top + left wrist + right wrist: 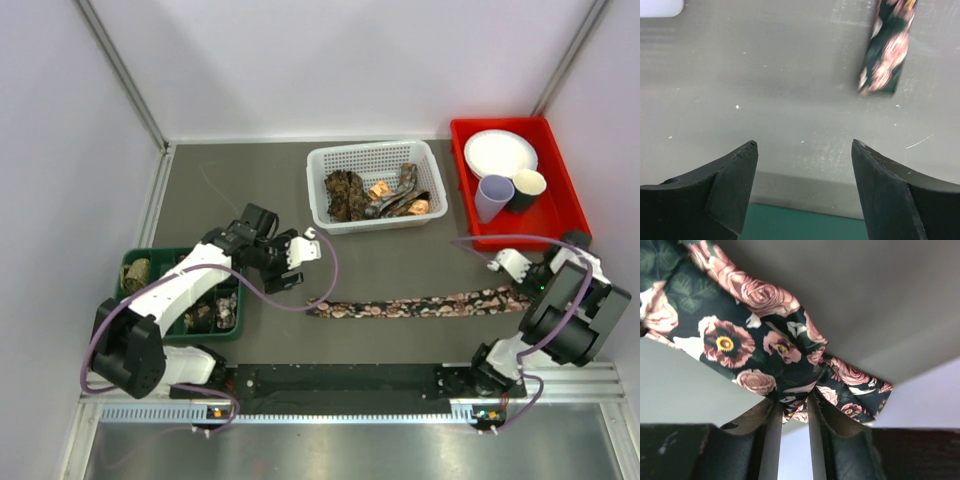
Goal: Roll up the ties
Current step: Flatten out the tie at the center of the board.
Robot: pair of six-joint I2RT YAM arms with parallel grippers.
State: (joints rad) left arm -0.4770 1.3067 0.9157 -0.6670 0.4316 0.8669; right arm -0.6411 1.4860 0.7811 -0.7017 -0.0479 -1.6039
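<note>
Pinching one end of the flowered tie (740, 340), the right pincer (790, 407) has its fingers pressed almost together on the fabric at about 4 o'clock on the counter (250, 200). From there the tie lies flat and full length across the near part of the counter toward 8 o'clock, with no turn rolled into it yet. The left pincer (805, 145) hangs spread and empty over bare counter just beyond the tie's other end, which shows at 1 o'clock in its wrist view. At 9 o'clock, partly under the left arm, the green bin (150, 252) holds what look like compact coiled ties (135, 272), so I judge some of the work finished, though I cannot tell how many coils are in there. Farther back, at 12 o'clock, the white basket (370, 150) carries a heap of loose ties (375, 195), unrolled. I therefore judge the job to be somewhere in its middle: this tie is only stretched out and gripped, and the heap waits after it. At 2 o'clock a red tray (490, 123) holds a white plate (500, 152) and two cups (493, 197), which play no part. No brand, label or writing can be read anywhere.
</note>
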